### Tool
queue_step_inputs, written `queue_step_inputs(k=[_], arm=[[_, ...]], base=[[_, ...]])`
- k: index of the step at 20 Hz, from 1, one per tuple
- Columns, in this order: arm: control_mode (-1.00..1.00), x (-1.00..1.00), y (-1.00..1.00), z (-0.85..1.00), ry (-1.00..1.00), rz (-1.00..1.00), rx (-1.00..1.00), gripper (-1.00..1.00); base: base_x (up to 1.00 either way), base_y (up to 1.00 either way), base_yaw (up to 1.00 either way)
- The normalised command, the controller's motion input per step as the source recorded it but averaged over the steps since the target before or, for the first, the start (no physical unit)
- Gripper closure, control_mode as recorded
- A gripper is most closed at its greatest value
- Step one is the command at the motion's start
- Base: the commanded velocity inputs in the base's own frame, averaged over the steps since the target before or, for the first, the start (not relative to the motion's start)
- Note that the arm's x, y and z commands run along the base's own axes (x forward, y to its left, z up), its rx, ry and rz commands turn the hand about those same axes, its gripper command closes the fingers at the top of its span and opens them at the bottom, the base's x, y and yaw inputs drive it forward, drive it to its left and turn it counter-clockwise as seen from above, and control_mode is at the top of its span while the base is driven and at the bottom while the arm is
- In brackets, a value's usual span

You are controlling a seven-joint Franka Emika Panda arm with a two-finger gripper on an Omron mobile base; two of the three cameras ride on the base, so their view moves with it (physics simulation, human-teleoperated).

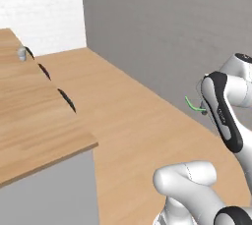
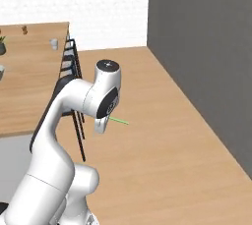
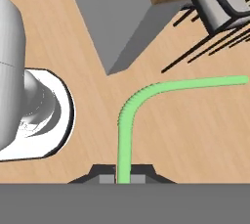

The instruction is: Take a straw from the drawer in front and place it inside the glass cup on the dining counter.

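Observation:
My gripper [image 3: 123,178] is shut on the lower end of the light-green straw [image 3: 128,115], whose bent tip points sideways over the wood floor. The straw [image 2: 118,120] sticks out to the right of my hand [image 2: 101,124], held in the air beside the dining counter [image 2: 29,81]. From the left it shows as a green curve [image 1: 193,105] in front of the forearm. The glass cup [image 2: 53,44] stands far off on the counter's back part, near its edge, a small pale tumbler [image 1: 21,53]. The drawer is out of view.
Black stools [image 2: 74,71] line the counter's side between me and the cup; their backs [image 1: 66,99] peek over the edge. A plant pot [image 2: 2,47] sits at the counter's left. A grey wall [image 1: 167,27] runs along the right, with open wood floor [image 2: 162,145] before it.

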Motion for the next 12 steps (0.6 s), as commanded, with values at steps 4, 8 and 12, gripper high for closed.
queue_step_inputs(k=[4,8,12], arm=[[1.00,0.00,0.00,0.00,0.00,0.00,0.00,1.00],[1.00,0.00,0.00,0.00,0.00,0.00,0.00,1.00],[1.00,0.00,0.00,0.00,0.00,0.00,0.00,1.00]], base=[[0.82,-0.69,0.41],[0.83,-0.70,0.40],[0.86,-0.68,0.40]])
